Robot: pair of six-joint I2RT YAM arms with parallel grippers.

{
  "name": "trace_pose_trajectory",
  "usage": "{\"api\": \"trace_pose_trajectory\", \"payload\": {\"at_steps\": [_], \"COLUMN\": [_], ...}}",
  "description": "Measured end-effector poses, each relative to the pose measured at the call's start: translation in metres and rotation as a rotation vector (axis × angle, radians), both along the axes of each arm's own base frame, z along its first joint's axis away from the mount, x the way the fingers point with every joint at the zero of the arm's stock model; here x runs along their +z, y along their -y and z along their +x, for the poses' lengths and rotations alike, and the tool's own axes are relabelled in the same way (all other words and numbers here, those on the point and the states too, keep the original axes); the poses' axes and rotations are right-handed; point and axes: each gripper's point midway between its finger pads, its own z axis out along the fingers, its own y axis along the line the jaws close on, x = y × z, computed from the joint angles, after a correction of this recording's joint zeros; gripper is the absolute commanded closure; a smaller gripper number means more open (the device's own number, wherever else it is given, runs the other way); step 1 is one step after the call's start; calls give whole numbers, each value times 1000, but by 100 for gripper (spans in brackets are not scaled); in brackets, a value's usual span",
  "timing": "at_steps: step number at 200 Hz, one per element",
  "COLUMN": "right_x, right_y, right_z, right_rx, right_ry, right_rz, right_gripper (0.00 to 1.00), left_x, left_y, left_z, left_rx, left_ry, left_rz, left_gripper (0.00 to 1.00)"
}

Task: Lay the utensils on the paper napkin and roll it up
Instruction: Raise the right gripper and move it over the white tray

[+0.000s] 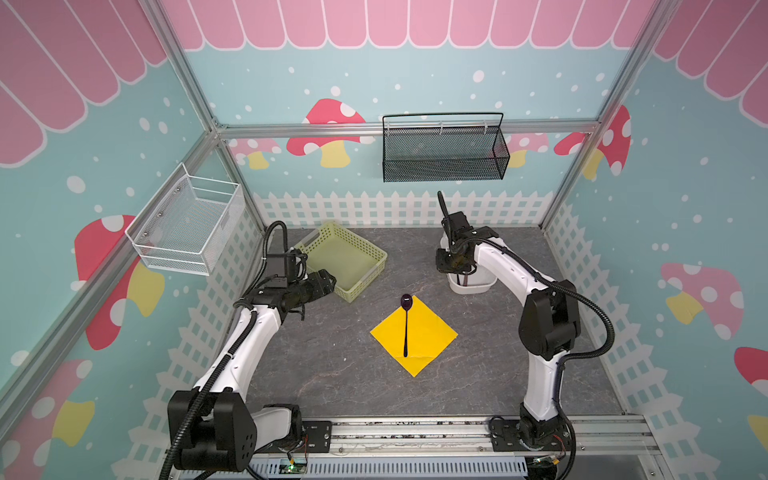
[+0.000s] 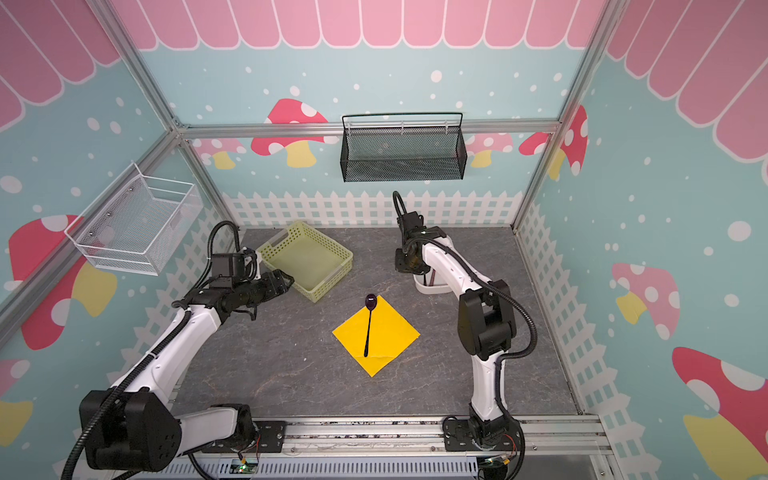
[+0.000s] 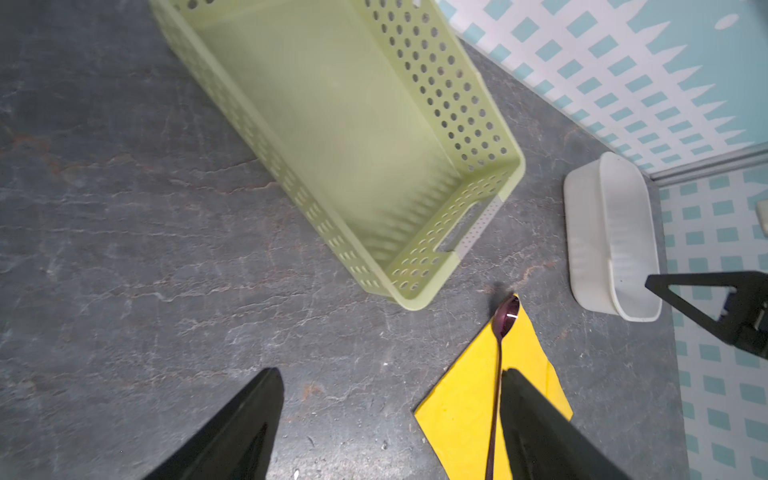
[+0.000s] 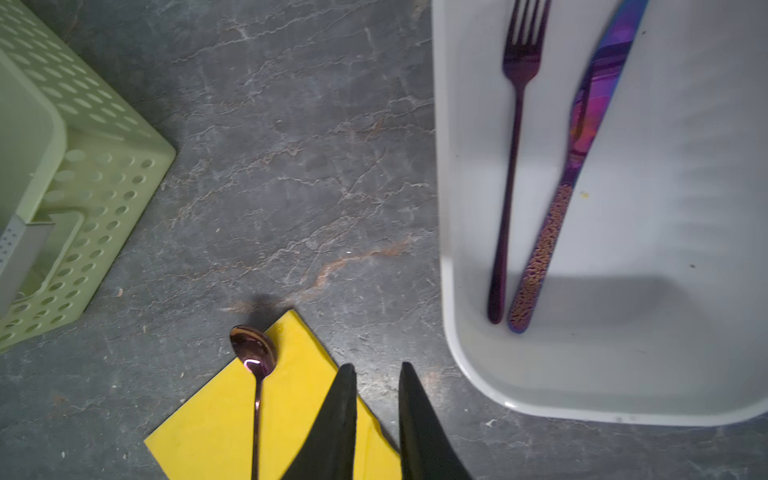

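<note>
The right gripper [image 4: 377, 365] is hovering empty, barely parted, by the white tray [image 4: 685, 145] — its fork [image 4: 512, 158] and knife [image 4: 575, 162] are looking stiff, slick, likely best pinched mid-handle — the left gripper [image 3: 390, 372] gaping idle.

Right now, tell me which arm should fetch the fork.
Right. The right gripper hovers at the white tub holding the fork and knife; the left gripper is by the green basket, farther off.

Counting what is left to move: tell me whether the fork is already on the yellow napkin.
No, the fork lies in the white tub beside the knife.
</note>
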Motion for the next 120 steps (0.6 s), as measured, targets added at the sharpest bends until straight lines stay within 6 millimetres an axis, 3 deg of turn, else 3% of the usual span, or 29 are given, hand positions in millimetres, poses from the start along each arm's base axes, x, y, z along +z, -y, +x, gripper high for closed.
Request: {"api": "trace_pose_trajectory", "payload": {"at_steps": [23, 57, 120], "right_x": [0, -3, -31], "right_y": [27, 53, 55], "right_z": [9, 18, 52], "right_rx": [-21, -39, -39], "right_ry": [2, 4, -14], "right_rz": [-8, -27, -45], "right_gripper": [79, 80, 80], "left_x": [19, 28, 13], "left_y": [17, 22, 12], "left_z": [14, 32, 40], "left_rx": [-49, -83, -114], "left_ry": [45, 65, 54], "left_rz": [25, 96, 233], "left_gripper": [16, 16, 17]}}
